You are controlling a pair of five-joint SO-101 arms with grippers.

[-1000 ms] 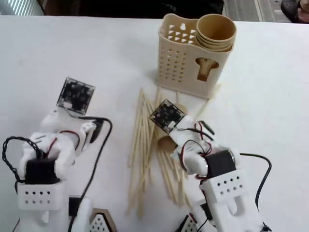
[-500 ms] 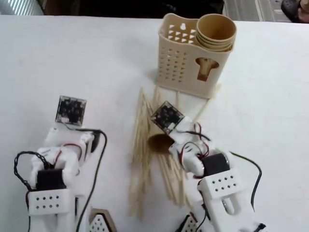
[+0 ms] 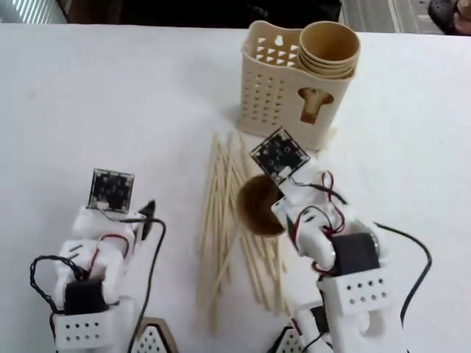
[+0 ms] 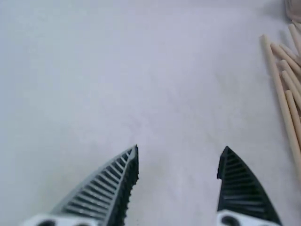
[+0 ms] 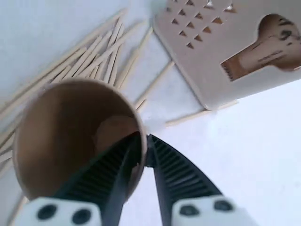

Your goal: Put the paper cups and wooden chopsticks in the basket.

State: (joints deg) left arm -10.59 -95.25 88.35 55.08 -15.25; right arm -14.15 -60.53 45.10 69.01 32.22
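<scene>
Cup (image 3: 261, 206), brown paper, pinched at its rim by the right gripper (image 5: 143, 139): one finger inside the wall, the other outside, jaws closed on it. Cup mouth is tilted up toward the high camera, so the inside bottom is visible (image 5: 75, 136). It sits over the far half of the chopstick pile, just short of the basket; whether it is clear of the sticks beneath cannot be told. Wooden chopsticks (image 3: 221, 220) lie loose on the table in a long fan between the two arms, mostly lengthwise toward the basket, and several cross each other. A few more (image 5: 94, 56) lie right up against the basket's base. Basket (image 3: 268, 103), cream plastic with perforated walls, stands upright at the far side of the table (image 3: 110, 88). A stack of paper cups (image 3: 329, 48) is nested in its end on the right arm's side. One of them shows through the keyhole cut-out in the basket wall (image 5: 221, 52). Left gripper (image 4: 178, 160) hangs over bare white table with jaws apart, well away from the cup. Some chopstick ends (image 4: 287, 94) lie off to its side, not touching it.
</scene>
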